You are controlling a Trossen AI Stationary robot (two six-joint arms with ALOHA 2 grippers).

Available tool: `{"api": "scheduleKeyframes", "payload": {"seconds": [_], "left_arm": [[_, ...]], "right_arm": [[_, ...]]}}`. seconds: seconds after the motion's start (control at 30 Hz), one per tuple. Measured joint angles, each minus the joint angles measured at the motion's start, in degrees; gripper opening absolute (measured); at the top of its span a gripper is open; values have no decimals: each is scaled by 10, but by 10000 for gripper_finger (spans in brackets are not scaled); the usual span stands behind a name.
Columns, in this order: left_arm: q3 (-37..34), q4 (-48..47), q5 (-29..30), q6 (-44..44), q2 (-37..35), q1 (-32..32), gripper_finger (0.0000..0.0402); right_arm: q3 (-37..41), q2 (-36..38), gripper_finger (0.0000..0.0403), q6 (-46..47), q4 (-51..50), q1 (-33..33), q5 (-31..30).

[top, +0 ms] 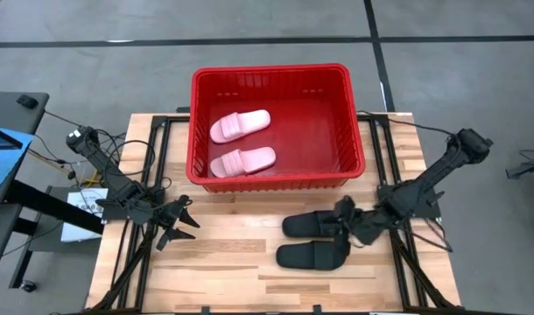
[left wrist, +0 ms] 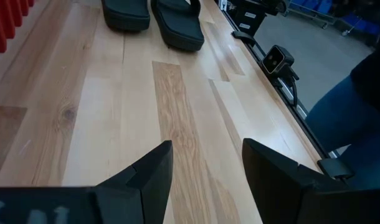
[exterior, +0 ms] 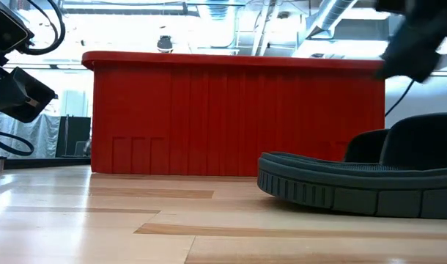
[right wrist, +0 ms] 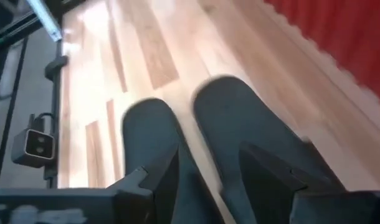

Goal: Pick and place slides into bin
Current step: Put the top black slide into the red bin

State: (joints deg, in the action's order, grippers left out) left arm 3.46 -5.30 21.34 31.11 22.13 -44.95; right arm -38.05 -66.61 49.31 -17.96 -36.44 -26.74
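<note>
The red bin [top: 269, 72] stands at the table's far middle and fills the low view [exterior: 238, 117]. Two pale pink slides [top: 239, 125] [top: 242, 161] lie inside it on their soles. Two black slides [top: 312, 225] [top: 312, 255] lie side by side on the table, near and right of the bin. My right gripper [top: 347, 226] is open at their right ends; in its wrist view [right wrist: 209, 180] its fingers stand over both slides [right wrist: 240, 124] [right wrist: 149, 137]. My left gripper [top: 181, 225] is open and empty over the bare table to the left [left wrist: 205, 174].
Black rails and cables run along the table's left and right sides [top: 144, 188] [top: 398, 175]. A small camera [left wrist: 276, 59] sits at the near edge. Bare wood lies between the two grippers [top: 241, 236]. The nearer black slide looms large in the low view [exterior: 355, 183].
</note>
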Motion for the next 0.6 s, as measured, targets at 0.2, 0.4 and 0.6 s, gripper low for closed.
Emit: {"api": "scheduleKeyframes", "payload": {"seconds": [0.2,0.4,0.6], "left_arm": [[0,0,0,0,0,0,183],[0,0,0,0,0,0,183],[0,0,0,0,0,0,183]], "right_arm": [[-107,-98,148,-118,-37,71,92],[-217,-195,153,-167,-123,115,182],[-311,-269,157,-259,-172,125,201]]}}
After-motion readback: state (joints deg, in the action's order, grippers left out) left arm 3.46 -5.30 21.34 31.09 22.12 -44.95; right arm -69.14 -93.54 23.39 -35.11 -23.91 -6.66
